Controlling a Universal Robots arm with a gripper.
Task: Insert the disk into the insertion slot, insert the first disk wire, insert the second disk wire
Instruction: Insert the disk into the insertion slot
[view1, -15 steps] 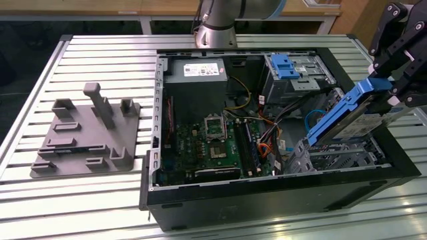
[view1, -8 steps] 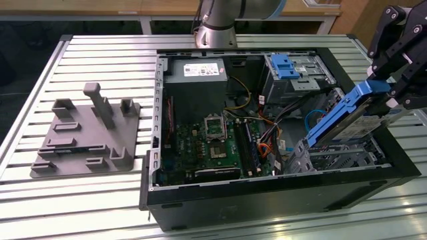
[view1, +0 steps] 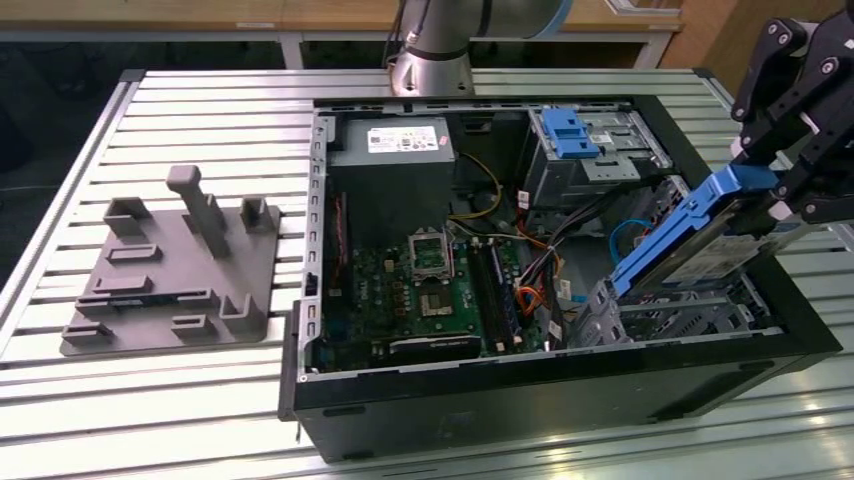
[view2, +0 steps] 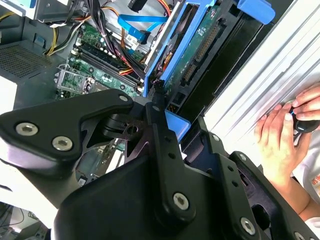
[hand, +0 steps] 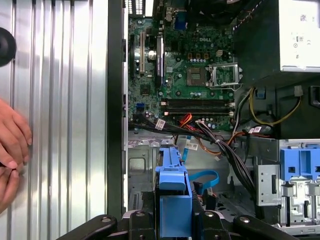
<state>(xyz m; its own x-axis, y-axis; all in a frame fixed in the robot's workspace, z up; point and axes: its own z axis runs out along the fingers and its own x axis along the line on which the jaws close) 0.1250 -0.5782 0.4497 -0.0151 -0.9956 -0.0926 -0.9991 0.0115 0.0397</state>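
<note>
Exterior view: the black, linkage-fingered end effector (view1: 774, 190) hung over the exterior view's right end of the open black computer case (view1: 534, 400). It was closed on the upper end of the flat silver-grey hard disk in its bright blue plastic carrier (view1: 694, 250).

First wrist view: I noted the fingers (hand: 202, 222) set on either side of the blue carrier. Grip narrow, holding the disk.

Disk attitude: steeply tilted. Its lower end was down at the mouth of the small grey perforated sheet-metal drive cage (view1: 667, 320), and its upper end was raised above the case rim. I could not tell how far the lower end had entered the drive cage. In the second wrist view the green circuit-board side of the disk was turned toward the camera.

Surroundings:
- The larger grey metal bay with a blue latch (view1: 577, 135) sat beyond the drive cage, apart from the disk.
- The green motherboard (view1: 427, 290) filled the middle of the case.
- A blue flat cable (hand: 202, 177) and a bundle of orange and black wires (hand: 215, 140) lay between the motherboard and the drive cage.
- A grey moulded fixture plate (view1: 174, 275) stood on the slatted aluminium worktop (view1: 200, 100) at the exterior view's left, well apart from the case.
- A person's hand (view2: 277, 140) rested on the worktop just outside the case wall, its fingers on a small dark object.
</note>
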